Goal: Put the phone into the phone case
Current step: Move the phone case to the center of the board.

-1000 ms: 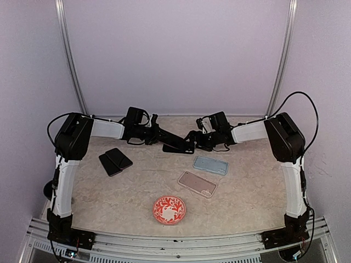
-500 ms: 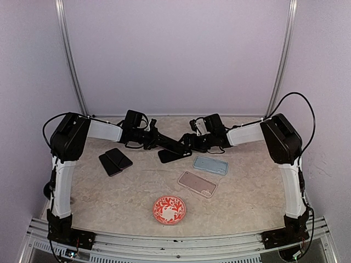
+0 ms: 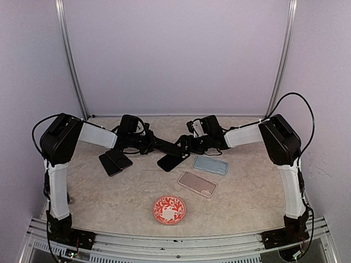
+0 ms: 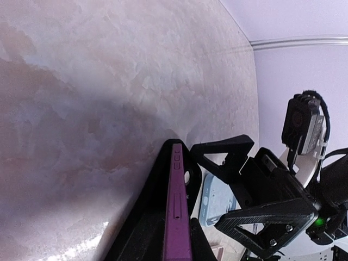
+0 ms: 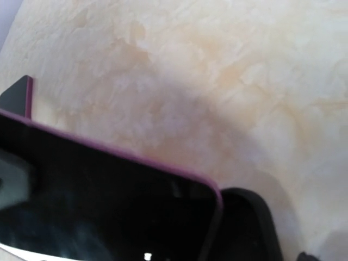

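Near the table (image 3: 252, 203) front edge, centred: red patterned dish (image 3: 169, 210). Right of centre: pink phone (image 3: 197, 183), light-blue case (image 3: 210, 165) just beyond. Toward left edge: two overlapping dark phones (image 3: 115, 161).

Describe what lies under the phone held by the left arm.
Around the phone, clamped in the left fingers, a black phone case shows, partly under it. The spot directly beneath is covered by the phone itself.

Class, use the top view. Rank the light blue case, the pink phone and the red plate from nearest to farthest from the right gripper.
Measured from the right gripper in the top view:
1. light blue case, just beside it, towards the right arm's side.
2. pink phone, a step closer to the arm bases, right of centre.
3. red plate, near the front edge, about centre.
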